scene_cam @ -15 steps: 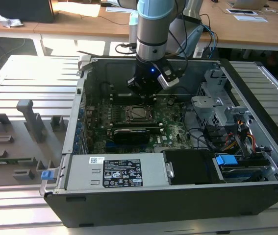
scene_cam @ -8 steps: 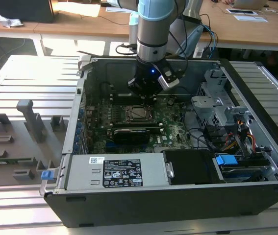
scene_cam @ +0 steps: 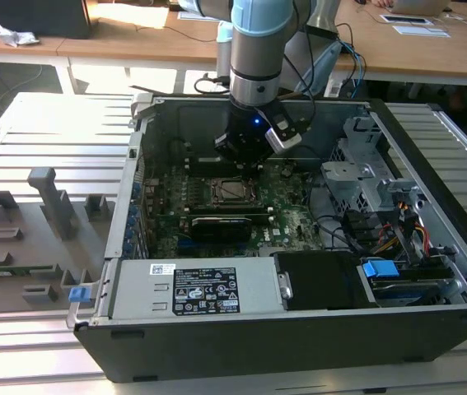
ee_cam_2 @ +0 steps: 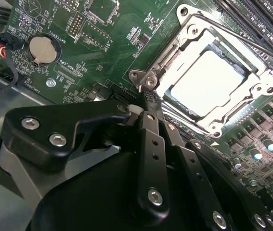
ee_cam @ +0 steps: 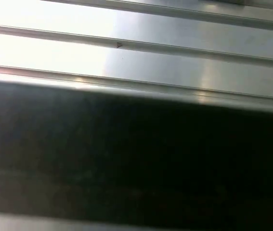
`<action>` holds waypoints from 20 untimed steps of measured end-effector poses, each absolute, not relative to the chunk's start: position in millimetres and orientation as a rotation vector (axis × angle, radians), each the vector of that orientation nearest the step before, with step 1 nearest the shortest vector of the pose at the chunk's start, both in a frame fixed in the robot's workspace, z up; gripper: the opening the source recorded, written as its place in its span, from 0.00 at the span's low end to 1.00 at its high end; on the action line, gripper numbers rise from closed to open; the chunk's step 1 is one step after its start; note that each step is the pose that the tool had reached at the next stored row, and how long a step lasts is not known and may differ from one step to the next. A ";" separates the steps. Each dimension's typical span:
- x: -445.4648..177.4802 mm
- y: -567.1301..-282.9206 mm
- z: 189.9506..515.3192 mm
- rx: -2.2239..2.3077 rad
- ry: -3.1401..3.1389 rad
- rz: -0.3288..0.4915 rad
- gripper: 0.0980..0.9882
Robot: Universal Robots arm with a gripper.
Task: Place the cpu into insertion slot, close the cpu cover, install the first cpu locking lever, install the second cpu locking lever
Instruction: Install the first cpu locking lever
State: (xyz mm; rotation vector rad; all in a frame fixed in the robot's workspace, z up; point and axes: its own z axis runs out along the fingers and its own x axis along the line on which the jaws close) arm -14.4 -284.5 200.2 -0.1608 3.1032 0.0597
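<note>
The cpu [ee_cam_2: 207, 81] lies flat in the insertion slot [ee_cam_2: 252, 126], its silvery top glaring bright. The cpu cover [ee_cam_2: 261, 89] lies down over it as a metal frame around the chip. A thin locking lever [ee_cam_2: 232, 32] runs along the slot's far edge. My gripper [ee_cam_2: 148, 97] is shut, its black fingers [ee_cam_2: 151, 139] pressed together, and their tip sits at the slot's corner by a lever hook [ee_cam_2: 148, 83]. In the exterior view the gripper [scene_cam: 245, 160] hangs just behind the insertion slot [scene_cam: 231, 191], inside the open computer case [scene_cam: 126, 214].
A black card [scene_cam: 221, 226] sits in front of the slot, a grey power supply [scene_cam: 192, 290] along the case front. Drive cage [scene_cam: 365, 177] and cables [scene_cam: 381, 234] fill the exterior view's right. Long slots [ee_cam_2: 264, 19] and a coin battery [ee_cam_2: 44, 49] flank the socket. Grey fixtures [scene_cam: 19, 239] stand outside.
</note>
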 end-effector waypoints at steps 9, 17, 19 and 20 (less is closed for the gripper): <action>-14.3 -285.9 199.5 -0.161 3.103 0.054 0.01; -15.0 -285.9 211.7 -0.161 3.100 0.054 0.01; -15.2 -285.9 215.9 -0.161 3.099 0.054 0.01; -15.4 -285.9 217.9 -0.161 3.099 0.054 0.01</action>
